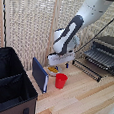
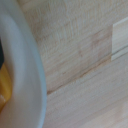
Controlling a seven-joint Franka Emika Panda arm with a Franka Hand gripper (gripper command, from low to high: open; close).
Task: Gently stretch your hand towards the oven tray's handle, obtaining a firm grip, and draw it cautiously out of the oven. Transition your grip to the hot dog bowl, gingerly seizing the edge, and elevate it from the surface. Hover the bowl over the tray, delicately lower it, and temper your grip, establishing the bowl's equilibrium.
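The fingers [image 1: 56, 64] are down at the hot dog bowl [image 1: 52, 69], but they are released, not yet grasping the rim. The wrist view shows only the bowl's white rim [image 2: 25, 75], a sliver of yellow-orange food [image 2: 4, 82] inside it, and the bare wooden desk [image 2: 85, 60] beyond. In the exterior view the bowl sits low at the desk [image 1: 83, 103], between the upright blue panel [image 1: 40, 75] and the red cup [image 1: 61, 81]; it rests on the desk. The oven [image 1: 108, 51] stands at the exterior view's right, and the oven tray [image 1: 89, 68] projects out of its front toward the bowl, with the tray's handle [image 1: 86, 70] along the near edge. Judged from this layout, the tray-extraction step is complete, and the current step is seizing the bowl's edge. Remaining steps: lift the bowl, carry it over the tray, lower it, and release. The bowl and the tray are well apart, so a lateral transfer is required. A black fabric bin [image 1: 7, 83] occupies the exterior view's left. No brand, label or writing is legible in either view.
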